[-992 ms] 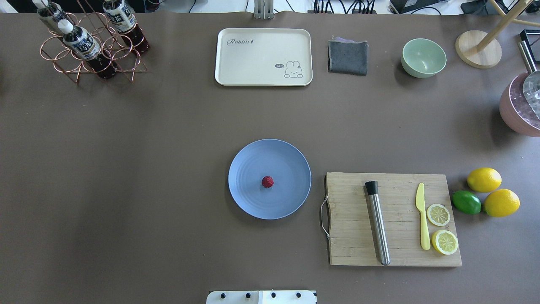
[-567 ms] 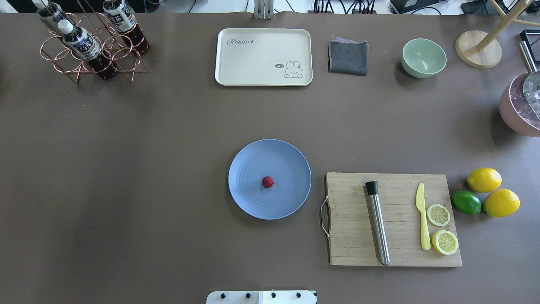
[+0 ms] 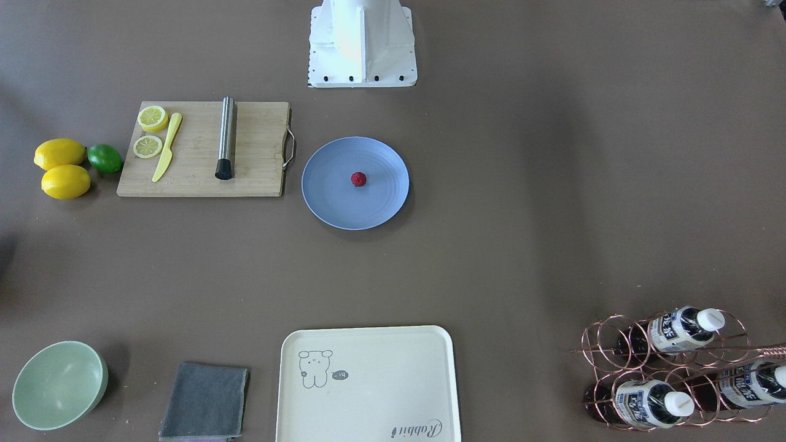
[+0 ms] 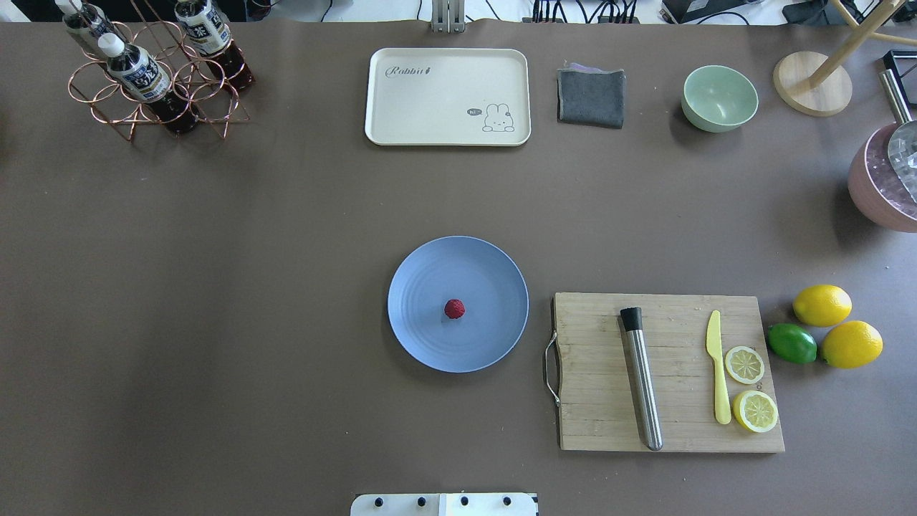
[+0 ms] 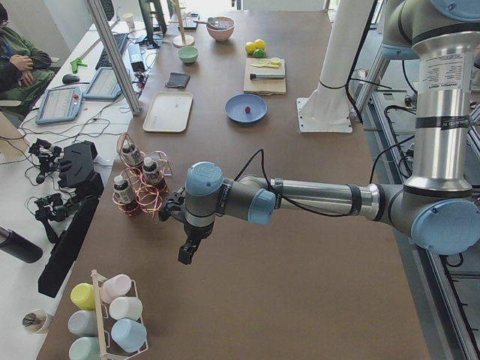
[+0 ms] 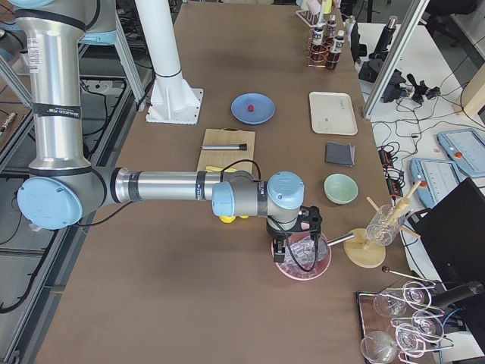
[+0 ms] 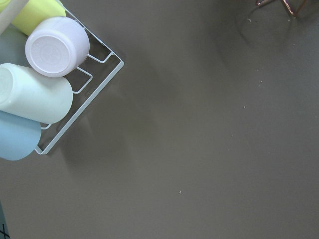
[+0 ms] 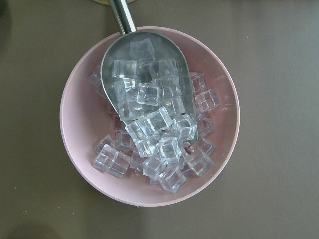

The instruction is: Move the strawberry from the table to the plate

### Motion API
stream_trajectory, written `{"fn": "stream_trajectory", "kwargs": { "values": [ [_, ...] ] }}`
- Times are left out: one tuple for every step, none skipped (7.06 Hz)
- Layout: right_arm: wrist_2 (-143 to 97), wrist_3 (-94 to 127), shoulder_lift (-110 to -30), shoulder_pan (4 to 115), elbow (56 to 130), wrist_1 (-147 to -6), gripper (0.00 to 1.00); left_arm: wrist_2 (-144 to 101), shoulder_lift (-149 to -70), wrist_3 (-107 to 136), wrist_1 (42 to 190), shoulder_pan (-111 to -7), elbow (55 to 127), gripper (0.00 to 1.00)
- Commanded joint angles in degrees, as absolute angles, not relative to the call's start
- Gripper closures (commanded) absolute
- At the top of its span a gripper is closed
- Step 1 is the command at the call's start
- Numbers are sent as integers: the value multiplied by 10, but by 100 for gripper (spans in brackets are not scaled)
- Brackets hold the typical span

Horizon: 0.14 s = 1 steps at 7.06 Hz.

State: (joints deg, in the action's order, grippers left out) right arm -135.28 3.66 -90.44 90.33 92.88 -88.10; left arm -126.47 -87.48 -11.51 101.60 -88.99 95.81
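Observation:
The small dark-red strawberry [image 4: 454, 309] [image 3: 358, 178] lies near the middle of the round blue plate [image 4: 487, 276] [image 3: 325, 184], which sits on the grey-brown table [image 4: 215, 287]. Neither arm reaches into the overhead or front views. My left gripper [image 5: 187, 253] hangs over bare table at the far left end, by the bottle rack. My right gripper [image 6: 286, 250] hovers over a pink bowl of ice at the far right end. Both show only in the side views, and both are open.
A bamboo board [image 4: 666, 373] with a steel muddler, yellow knife and lemon halves lies right of the plate, with lemons [image 4: 822, 304] and a lime beyond. A cream tray [image 4: 448, 97], grey cloth, green bowl [image 4: 719, 97], bottle rack [image 4: 150, 72], ice bowl [image 8: 149, 117] and cup rack [image 7: 45, 74] line the edges.

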Motion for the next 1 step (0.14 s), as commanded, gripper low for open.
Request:
{"fn": "stream_trajectory", "kwargs": {
  "values": [
    [-1352, 41, -903, 904, 927, -882, 0, -1265, -874, -115, 1016, -890, 958, 2]
  ]
}}
